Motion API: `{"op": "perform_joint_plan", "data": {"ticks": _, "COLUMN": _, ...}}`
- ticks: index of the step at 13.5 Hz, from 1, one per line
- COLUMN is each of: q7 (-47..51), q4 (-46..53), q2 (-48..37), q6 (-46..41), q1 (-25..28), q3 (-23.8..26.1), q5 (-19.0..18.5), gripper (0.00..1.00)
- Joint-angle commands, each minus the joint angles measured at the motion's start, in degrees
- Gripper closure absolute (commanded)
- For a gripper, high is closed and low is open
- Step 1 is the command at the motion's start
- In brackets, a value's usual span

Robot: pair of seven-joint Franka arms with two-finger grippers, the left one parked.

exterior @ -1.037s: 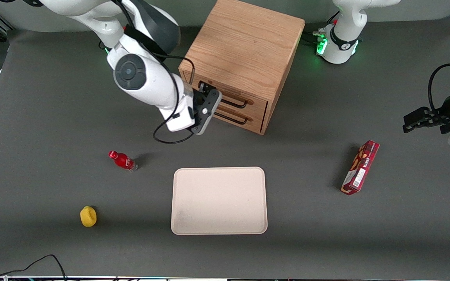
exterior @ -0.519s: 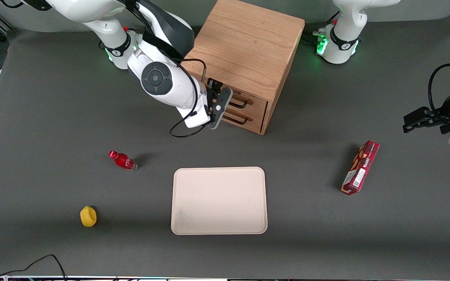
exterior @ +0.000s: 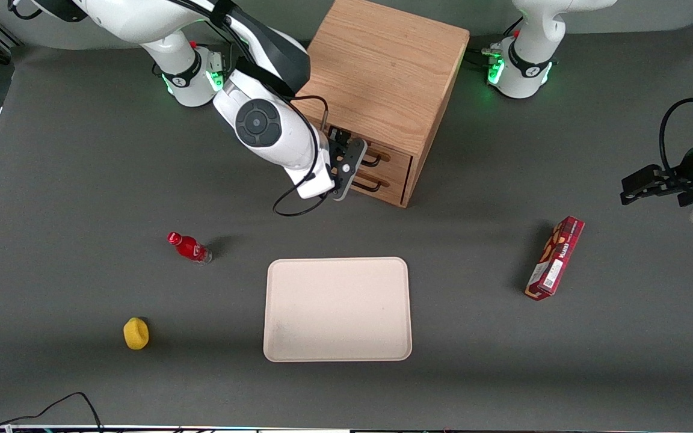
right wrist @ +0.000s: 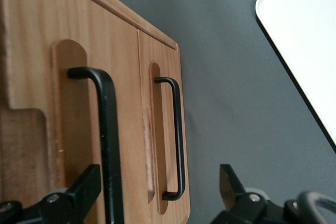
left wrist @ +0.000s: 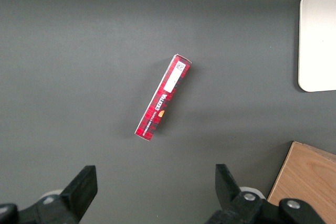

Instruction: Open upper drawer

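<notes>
The light oak cabinet (exterior: 382, 66) stands at the back of the table with two drawers, both shut. The upper drawer (exterior: 393, 157) has a black wire handle (exterior: 372, 161), and the matching lower drawer's handle (exterior: 367, 186) sits below it. My right gripper (exterior: 351, 163) is open, right in front of the drawer fronts and covering the handles' ends. In the right wrist view the upper handle (right wrist: 108, 129) runs close beside one finger (right wrist: 86, 187), and the lower handle (right wrist: 177, 135) lies between the two fingers. The gripper (right wrist: 157, 190) holds nothing.
A cream tray (exterior: 337, 310) lies nearer the front camera than the cabinet, and shows in the right wrist view (right wrist: 304, 40). A red bottle (exterior: 189, 247) and a yellow object (exterior: 136, 333) lie toward the working arm's end. A red box (exterior: 555, 257) lies toward the parked arm's end.
My right arm has swung toward the cabinet. The gripper has moved from beside the drawer fronts to directly in front of the handles. The drawers have not moved.
</notes>
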Motion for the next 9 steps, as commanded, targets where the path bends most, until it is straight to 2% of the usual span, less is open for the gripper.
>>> {"op": "perform_joint_plan", "data": {"ticks": 1, "q7": -0.9, "q4": -0.02, "q2": 1.0, "q6": 1.57, "q1": 0.57, "q3": -0.12, "q5": -2.29, "gripper": 0.0}}
{"op": "perform_joint_plan", "data": {"ticks": 4, "q7": -2.22, "q4": 0.24, "q2": 1.53, "q6": 3.06, "q1": 0.57, "q3": -0.74, "q5": -4.31, "gripper": 0.0}}
{"op": "perform_joint_plan", "data": {"ticks": 9, "q7": -7.14, "q4": 1.47, "q2": 1.7, "q6": 4.2, "q1": 0.57, "q3": -4.6, "q5": -4.23, "gripper": 0.0}}
